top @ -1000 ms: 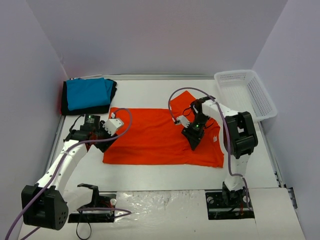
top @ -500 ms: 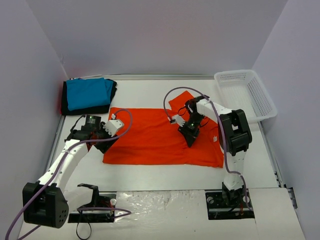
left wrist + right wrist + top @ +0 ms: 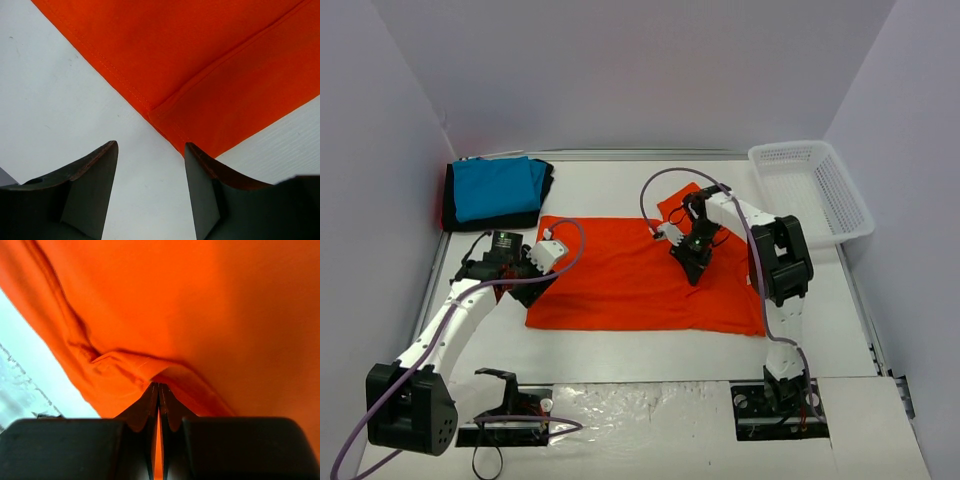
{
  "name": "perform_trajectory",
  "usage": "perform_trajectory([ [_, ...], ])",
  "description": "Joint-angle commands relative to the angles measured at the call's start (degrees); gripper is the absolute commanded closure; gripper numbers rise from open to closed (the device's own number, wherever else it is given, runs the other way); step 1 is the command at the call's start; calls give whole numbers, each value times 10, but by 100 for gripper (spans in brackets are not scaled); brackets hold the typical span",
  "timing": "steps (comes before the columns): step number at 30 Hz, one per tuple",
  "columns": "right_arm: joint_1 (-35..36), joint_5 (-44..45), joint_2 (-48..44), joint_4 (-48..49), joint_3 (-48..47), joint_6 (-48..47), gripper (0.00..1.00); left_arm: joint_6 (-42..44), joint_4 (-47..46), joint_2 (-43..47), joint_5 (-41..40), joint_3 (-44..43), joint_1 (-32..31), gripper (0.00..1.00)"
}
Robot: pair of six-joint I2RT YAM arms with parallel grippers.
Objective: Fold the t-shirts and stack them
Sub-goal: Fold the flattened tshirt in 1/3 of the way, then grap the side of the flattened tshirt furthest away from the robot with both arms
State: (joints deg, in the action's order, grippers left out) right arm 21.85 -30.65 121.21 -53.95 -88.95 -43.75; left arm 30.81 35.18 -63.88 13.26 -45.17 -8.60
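Observation:
The orange-red t-shirt (image 3: 610, 285) lies spread flat in the middle of the table. My right gripper (image 3: 692, 272) is over its right half, shut on a pinched ridge of the orange cloth (image 3: 125, 365), which bunches up at the closed tips (image 3: 159, 385). My left gripper (image 3: 535, 287) hovers at the shirt's left edge, open, with nothing between its fingers (image 3: 150, 145); bare table shows between them and the hemmed corner of the orange shirt (image 3: 200, 65) lies just beyond. The turquoise t-shirt (image 3: 495, 187) sits folded on a black one (image 3: 449, 212) at the back left.
A white mesh basket (image 3: 760, 155) stands at the back right, beside the right arm. Purple cables loop above both arms. White walls close in the table on three sides.
My right gripper has closed on the orange cloth and moved left and away from the bases, pulling the fabric with it. The left arm has stayed put.

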Motion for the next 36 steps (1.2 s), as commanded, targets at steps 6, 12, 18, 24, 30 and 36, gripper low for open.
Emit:
perform_trajectory([
  [6,4,25,51,-45,-76,1,98,-11,-14,-6,-15,-1,4,46],
  [12,4,36,54,-55,-129,6,93,-19,-56,-9,-52,5,3,33],
  [18,0,76,4,-83,-190,9,75,-24,-92,-15,-78,-47,4,16],
  [24,-12,63,-56,-71,-241,10,59,-50,-80,-125,-44,-191,10,13],
  [30,-54,52,-25,-35,-248,32,56,-142,-24,-303,136,-364,53,26],
  [36,-86,43,-1,-32,-228,19,56,-181,13,-403,236,-454,85,30],
])
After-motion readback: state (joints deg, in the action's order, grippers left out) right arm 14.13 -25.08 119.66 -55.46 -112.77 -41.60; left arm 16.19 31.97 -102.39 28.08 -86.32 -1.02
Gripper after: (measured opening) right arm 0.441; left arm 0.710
